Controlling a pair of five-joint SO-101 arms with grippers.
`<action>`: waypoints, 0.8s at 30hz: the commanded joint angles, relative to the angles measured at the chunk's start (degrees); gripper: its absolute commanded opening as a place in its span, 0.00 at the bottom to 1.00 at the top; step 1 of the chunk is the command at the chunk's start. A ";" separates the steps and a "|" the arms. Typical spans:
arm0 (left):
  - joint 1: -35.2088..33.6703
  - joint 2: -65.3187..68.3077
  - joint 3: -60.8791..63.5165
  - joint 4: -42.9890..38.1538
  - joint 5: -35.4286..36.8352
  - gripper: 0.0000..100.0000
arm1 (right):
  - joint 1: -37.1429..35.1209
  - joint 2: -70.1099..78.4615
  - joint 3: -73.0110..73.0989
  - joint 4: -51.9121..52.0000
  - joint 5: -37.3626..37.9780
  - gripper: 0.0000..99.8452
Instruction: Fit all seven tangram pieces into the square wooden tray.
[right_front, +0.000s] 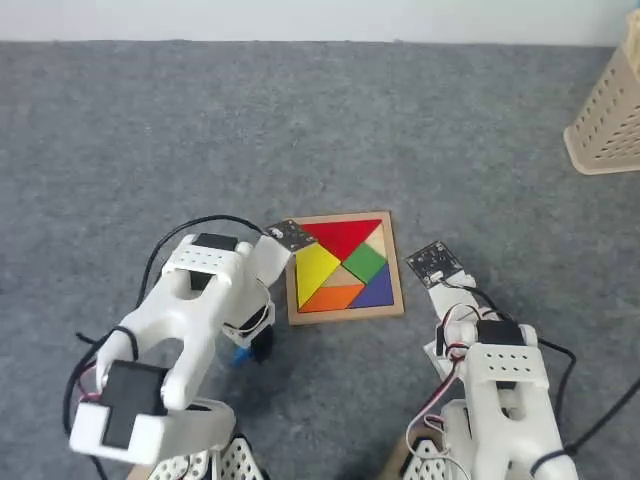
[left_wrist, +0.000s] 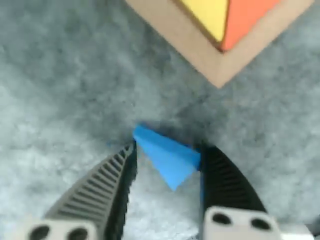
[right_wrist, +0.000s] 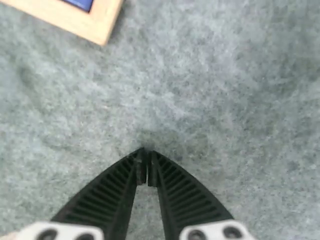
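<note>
Risk: left hand (left_wrist: 168, 149) half open around blue triangle (left_wrist: 170, 161), jaws at corner and edge; may twist, slip before tray (left_wrist: 200, 60) ahead. Right hand (right_wrist: 147, 156) closed, empty.

Bare grey desk (right_front: 200, 130) lies open beyond and on both sides of the square wooden tray (right_front: 345, 316). The tray's corner stands near the left end effector (left_wrist: 169, 150), which is half open around the blue triangle (left_wrist: 170, 162). A cream slotted box (right_front: 608, 110) stands well apart at the far right.

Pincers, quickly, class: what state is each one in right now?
Left pincer: half open around the blue triangle.
Right pincer: closed, holding nothing.
</note>
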 joint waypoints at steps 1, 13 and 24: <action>0.09 -0.09 -1.10 -0.97 0.62 0.18 | 0.57 -1.89 -0.26 -0.92 0.88 0.01; 0.44 -0.62 -8.31 5.10 0.44 0.10 | 0.57 -1.89 -0.26 -0.92 0.88 0.01; 0.35 -0.62 -19.03 11.69 0.62 0.09 | 0.57 -1.89 -0.26 -0.92 0.88 0.01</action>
